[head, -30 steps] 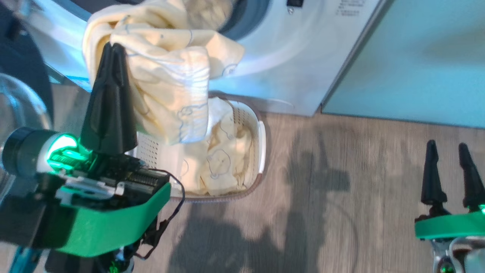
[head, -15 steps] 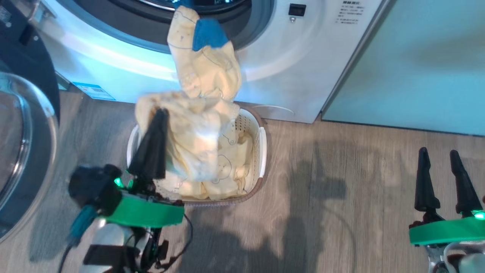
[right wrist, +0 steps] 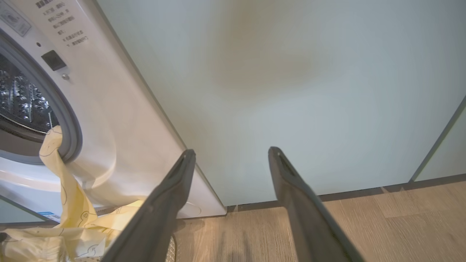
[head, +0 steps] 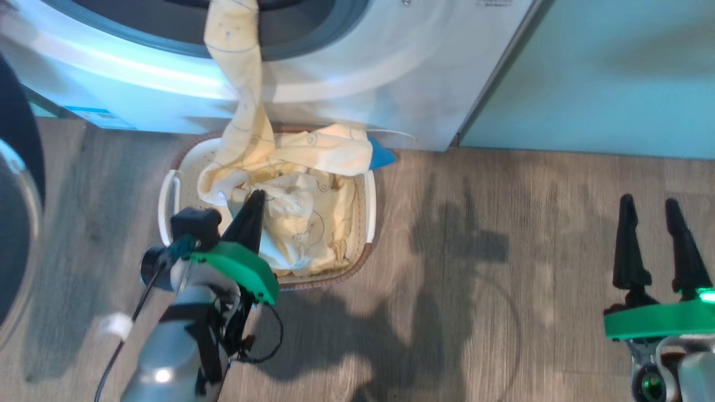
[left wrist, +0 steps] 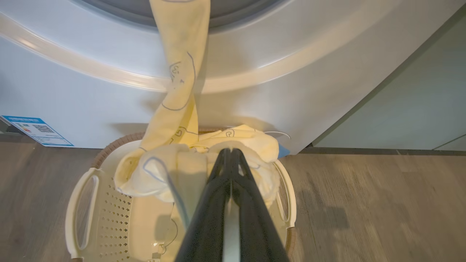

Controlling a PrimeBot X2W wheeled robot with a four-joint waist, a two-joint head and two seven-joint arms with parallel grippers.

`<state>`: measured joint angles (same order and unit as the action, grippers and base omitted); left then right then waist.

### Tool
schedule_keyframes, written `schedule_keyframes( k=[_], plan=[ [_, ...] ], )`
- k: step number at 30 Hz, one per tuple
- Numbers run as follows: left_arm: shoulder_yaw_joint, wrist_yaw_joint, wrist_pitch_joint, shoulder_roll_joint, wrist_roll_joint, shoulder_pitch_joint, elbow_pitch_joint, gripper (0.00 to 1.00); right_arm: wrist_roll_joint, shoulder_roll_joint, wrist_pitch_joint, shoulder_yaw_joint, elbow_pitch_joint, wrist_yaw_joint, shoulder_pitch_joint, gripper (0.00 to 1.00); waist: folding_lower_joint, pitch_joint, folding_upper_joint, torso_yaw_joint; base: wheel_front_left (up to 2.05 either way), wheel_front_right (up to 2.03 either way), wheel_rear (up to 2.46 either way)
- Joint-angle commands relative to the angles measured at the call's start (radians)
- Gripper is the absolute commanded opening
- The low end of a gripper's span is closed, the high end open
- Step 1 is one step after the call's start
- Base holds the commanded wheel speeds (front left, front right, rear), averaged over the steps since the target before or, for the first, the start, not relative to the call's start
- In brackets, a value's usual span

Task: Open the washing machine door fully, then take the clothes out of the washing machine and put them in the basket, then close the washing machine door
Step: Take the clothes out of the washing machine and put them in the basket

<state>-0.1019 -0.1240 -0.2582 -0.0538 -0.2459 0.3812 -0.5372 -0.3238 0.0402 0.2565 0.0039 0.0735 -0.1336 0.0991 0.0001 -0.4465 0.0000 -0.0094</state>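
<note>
Big white front-loading washing machine (head: 346, 84) fills 12 o'clock of the head view. Its porthole is open and the grey rubber seal (right wrist: 71, 138) shows.

Large round black-rimmed glass washing machine door (head: 14, 234) stands swung out at 9 o'clock. That leaves the arm a free path to the porthole, so unloading can go on.

Small rectangular cream-white perforated plastic basket (head: 170, 195) with a brown rim stands on the grey wood-look floor (head: 475, 279) at 10 o'clock of centre. It sits right under the porthole, just beside the machine's foot; cannot tell if touching. Likely put there so fabric drops straight in.

Soft pale yellow bear-print clothes (head: 301, 223) are mostly heaped in the basket. One long strip hangs from the porthole lip at 12 o'clock down into the heap, so the machine isn't emptied yet. Small blue part (head: 382, 159) pokes over the basket rim at the basket's 2 o'clock.

Left gripper (head: 257, 198) is at the basket's 6 o'clock, low over the heap. Its fingers are pressed together with a fold of the clothes bunched round the tips; looks pinched. Judged at drop-off, release next.

Right gripper (head: 648, 201) sits at 4 o'clock, well apart from everything. Its fingers are spread with nothing between them: idle and out of the way.
</note>
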Motion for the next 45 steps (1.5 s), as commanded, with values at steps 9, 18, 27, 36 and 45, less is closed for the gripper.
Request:
schedule_keyframes(
  k=[9,18,27,36,45],
  plan=[
    [-0.010,-0.006,0.000,-0.022,-0.071,0.231,-0.402,0.00,-0.023,0.010,0.005,0.034,-0.024,0.003,0.050,1.00,-0.0001,-0.071,0.0000,-0.053,0.00,0.00,0.00],
    [-0.031,-0.007,-0.001,-0.029,-0.138,0.339,-0.593,1.00,-0.037,0.010,0.005,0.041,-0.016,0.003,0.067,1.00,-0.0001,-0.091,0.0000,-0.080,0.00,0.00,0.00],
    [-0.026,-0.004,-0.003,-0.040,-0.128,0.316,-0.530,1.00,-0.025,0.010,0.005,0.016,-0.014,0.003,0.058,1.00,-0.0001,-0.064,0.0000,-0.059,0.00,0.00,0.00],
    [0.061,0.025,-0.003,-0.024,-0.071,0.141,-0.180,1.00,0.010,0.010,0.005,-0.022,-0.023,0.003,0.029,1.00,-0.0001,0.014,0.0000,-0.018,0.00,0.00,0.00],
    [0.142,0.038,-0.003,-0.001,-0.016,-0.073,0.196,1.00,0.045,0.010,0.005,-0.030,-0.030,0.003,-0.026,1.00,-0.0001,0.134,0.0000,0.023,0.00,0.00,0.00]
  ],
)
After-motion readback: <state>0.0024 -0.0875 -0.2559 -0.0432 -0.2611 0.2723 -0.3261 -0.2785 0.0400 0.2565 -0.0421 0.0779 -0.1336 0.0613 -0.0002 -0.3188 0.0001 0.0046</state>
